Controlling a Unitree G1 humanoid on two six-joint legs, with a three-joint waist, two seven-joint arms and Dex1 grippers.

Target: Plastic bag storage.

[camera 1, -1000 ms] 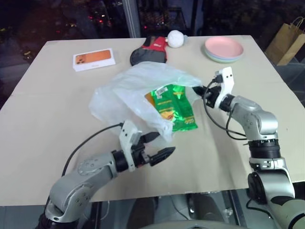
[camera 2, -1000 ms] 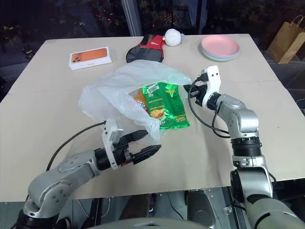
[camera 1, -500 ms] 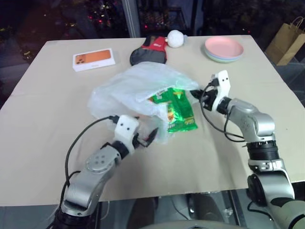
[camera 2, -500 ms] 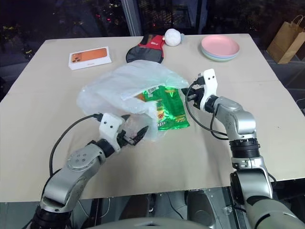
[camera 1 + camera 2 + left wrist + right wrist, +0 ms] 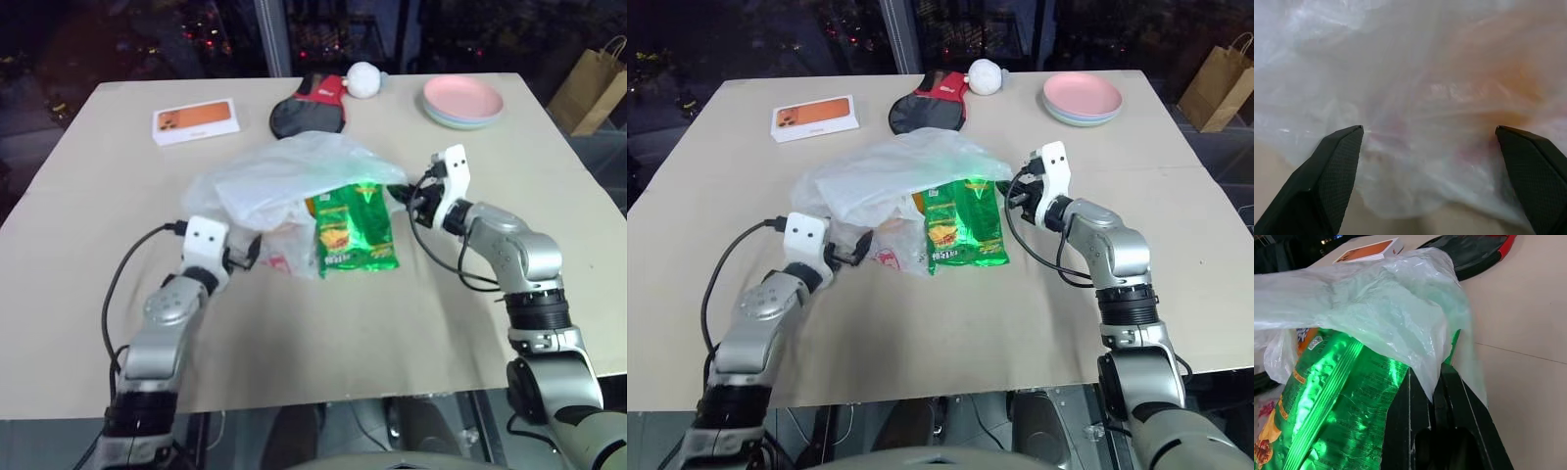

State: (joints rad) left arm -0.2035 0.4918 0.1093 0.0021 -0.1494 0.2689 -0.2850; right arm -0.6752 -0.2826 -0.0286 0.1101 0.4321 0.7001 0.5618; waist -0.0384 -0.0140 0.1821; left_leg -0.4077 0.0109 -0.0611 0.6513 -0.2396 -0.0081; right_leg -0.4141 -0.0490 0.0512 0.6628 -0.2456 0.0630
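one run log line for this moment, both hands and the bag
left hand: open, at plastic bag near edge | right hand: shut on plastic bag right edge | green snack packet: half under bag | stage: bag not stored

A beige table (image 5: 323,333) stands before dark glass panes (image 5: 176,39) dotted with small lights

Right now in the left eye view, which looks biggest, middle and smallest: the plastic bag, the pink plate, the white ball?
1. The plastic bag looks biggest.
2. The pink plate comes next.
3. The white ball looks smallest.
The plate and ball sit farther from the camera, so they may look a little smaller than they really are.
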